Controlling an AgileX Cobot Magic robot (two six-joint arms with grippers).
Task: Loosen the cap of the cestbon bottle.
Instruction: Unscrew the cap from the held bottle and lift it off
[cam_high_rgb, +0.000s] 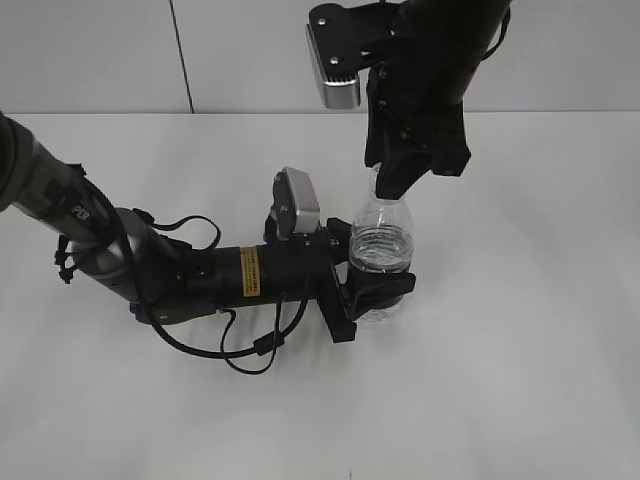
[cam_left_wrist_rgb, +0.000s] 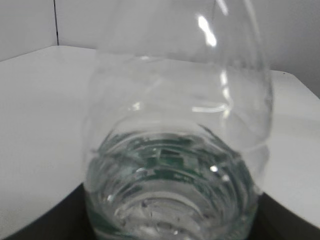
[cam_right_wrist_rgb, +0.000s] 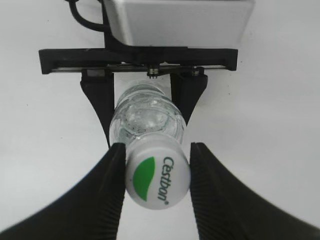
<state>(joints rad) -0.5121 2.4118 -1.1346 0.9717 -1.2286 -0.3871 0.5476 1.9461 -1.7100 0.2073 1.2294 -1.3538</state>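
The cestbon bottle (cam_high_rgb: 381, 245) stands upright on the white table (cam_high_rgb: 520, 330), near the middle of the exterior view. The left gripper (cam_high_rgb: 372, 285) reaches in low from the left and clasps the bottle's lower body between its two black fingers (cam_right_wrist_rgb: 98, 102) — jaws partly open, closed to the width of the bottle. The left wrist view shows only the clear ribbed body at close range, with a greenish tint visible in the water.

The right gripper (cam_right_wrist_rgb: 156, 172) comes down from above. In the right wrist view its two ribbed black pads (cam_right_wrist_rgb: 114, 175) bracket the cap (cam_right_wrist_rgb: 156, 173) — white, with a green patch and the brand name on top. The left pad appears to touch the cap's edge; the right pad appears to touch it too. Whether the cap is firmly gripped cannot be told.
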